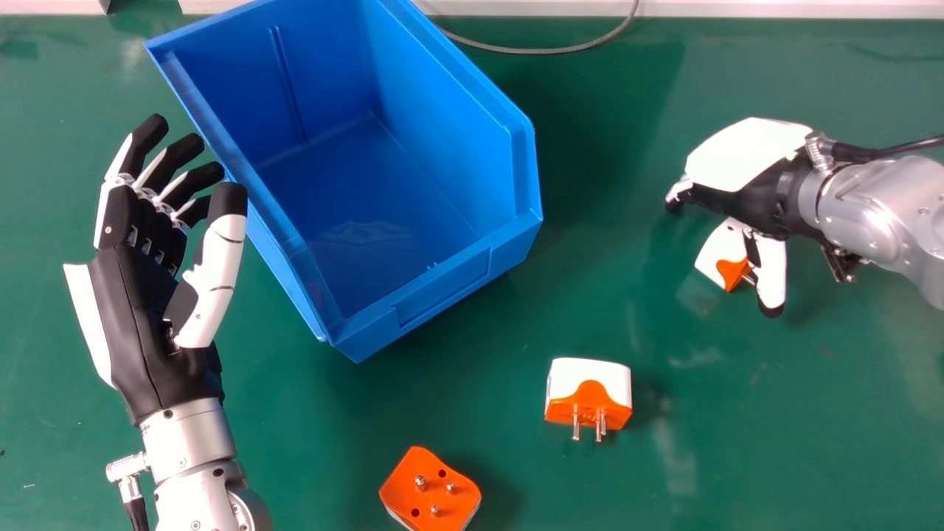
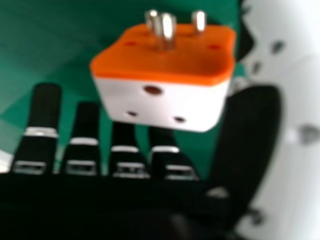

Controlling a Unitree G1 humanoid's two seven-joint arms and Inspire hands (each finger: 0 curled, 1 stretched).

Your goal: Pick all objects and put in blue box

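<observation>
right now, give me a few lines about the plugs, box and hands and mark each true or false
1. The left hand is at the box's left side. True.
2. The left hand is gripping a plug. False: it is open, with nothing in it.
3. The right hand is over the right plug. True.
4. The near plug is closer to the head view's bottom edge than the middle plug. True.
5. The middle plug's pins point at the box. False: they point toward the head view's bottom edge.
6. A plug is in the box. False: all three are outside the box.
</observation>
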